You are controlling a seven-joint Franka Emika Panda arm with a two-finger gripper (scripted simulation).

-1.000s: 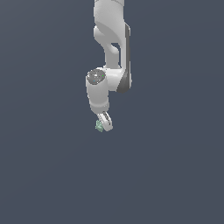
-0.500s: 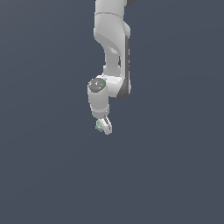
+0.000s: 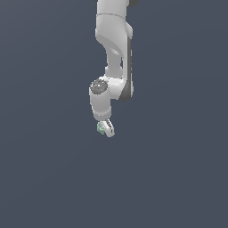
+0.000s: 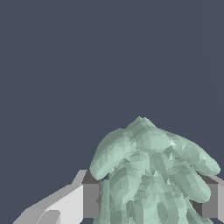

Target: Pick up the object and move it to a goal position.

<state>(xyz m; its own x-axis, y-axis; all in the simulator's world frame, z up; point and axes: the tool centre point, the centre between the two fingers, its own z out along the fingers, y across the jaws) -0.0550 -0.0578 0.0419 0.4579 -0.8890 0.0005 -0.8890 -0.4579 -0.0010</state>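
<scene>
— What are your fingers (image 4: 89, 200) doing?

— They are pinching the object (image 4: 151, 175). In the wrist view one grey pad presses against each side of it, and the lumpy, pale mint-green mass fills the whole gap between them and bulges out past the tips.

— Where does that put the object in the scene?

— At the low end of my gripper (image 3: 106, 128). In the exterior view only a small green speck (image 3: 100, 128) shows, peeking out on the exterior view's left side of the white fingers. It is smaller than the gripper itself.

— Is it touching anything else?

— I see nothing else in contact with it. All round it is plain, dark blue-grey background, and I cannot tell whether any surface lies close beneath.

— And your arm?

— The arm (image 3: 114, 49) comes down from the top edge of the exterior view, roughly in the middle. The wrist joint bends toward the exterior view's left, and the gripper hangs below it, pointing downward with a slight tilt toward the exterior view's right.
</scene>
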